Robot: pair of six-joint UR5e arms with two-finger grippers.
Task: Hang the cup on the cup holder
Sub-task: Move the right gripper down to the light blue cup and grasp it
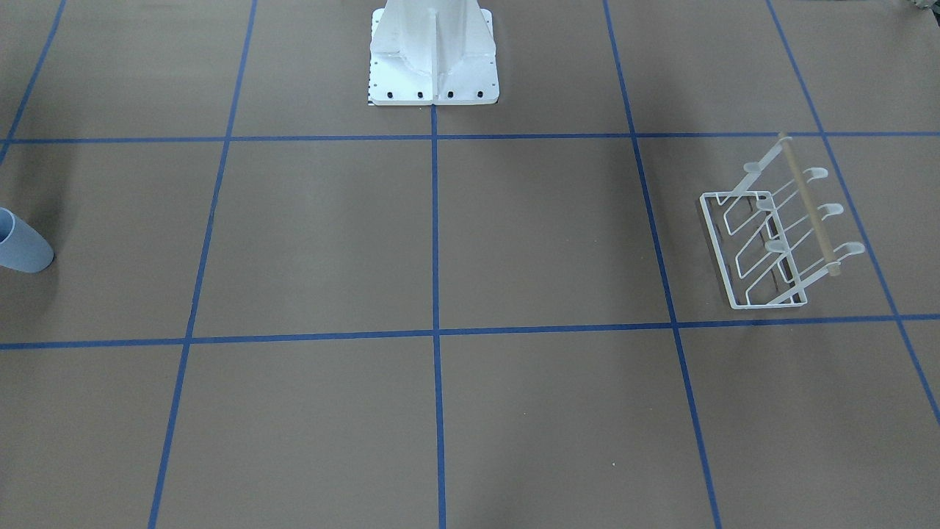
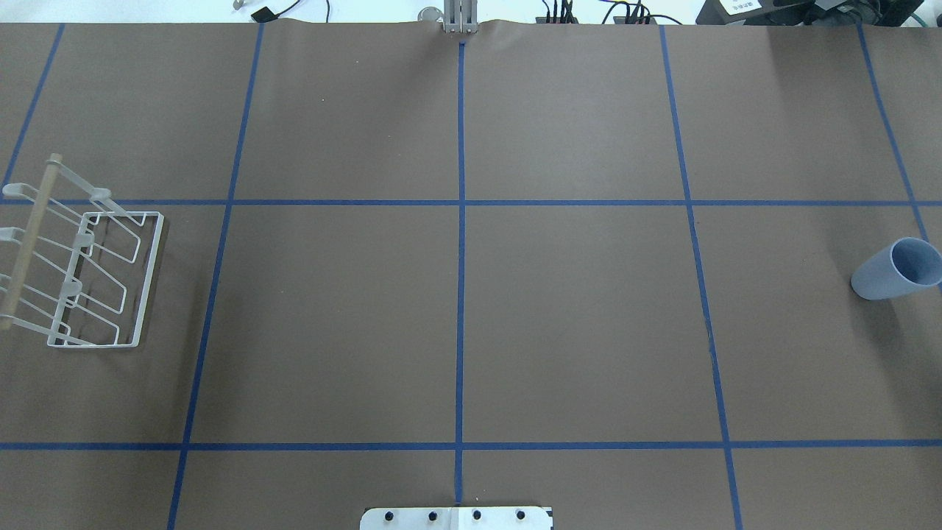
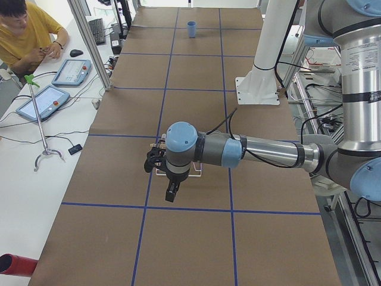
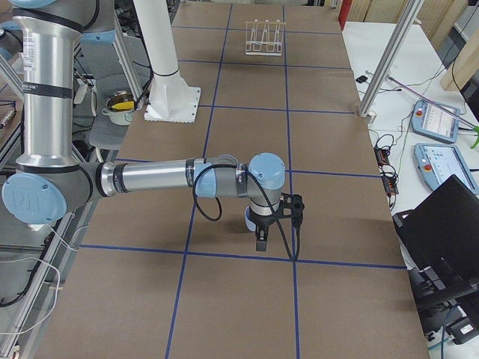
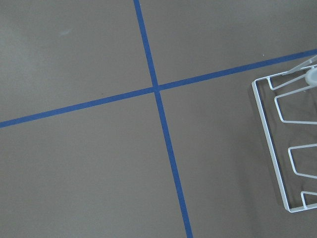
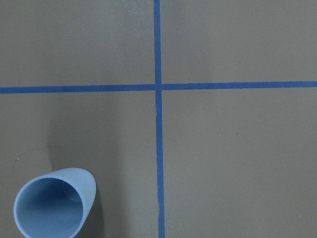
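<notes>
Not started: pale blue tapered plastic tumbler (image 2: 894,271) upright on brown counter (image 2: 574,316) far robot-right of white bolted robot base (image 1: 433,59), white wire rack with tan rod (image 1: 777,246) far robot-left, probably staged one per arm; right hand (image 4: 260,238), left hand (image 3: 171,192): open or closed, can't tell.

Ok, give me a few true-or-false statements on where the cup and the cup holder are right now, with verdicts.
1. The cup stands upright on the table, mouth up. True.
2. The pegs of the cup holder carry nothing. True.
3. The cup sits right beside the cup holder. False: they are at opposite ends of the table.
4. The cup is on the robot's left side. False: it is on the right side; the cup holder is on the left.
</notes>
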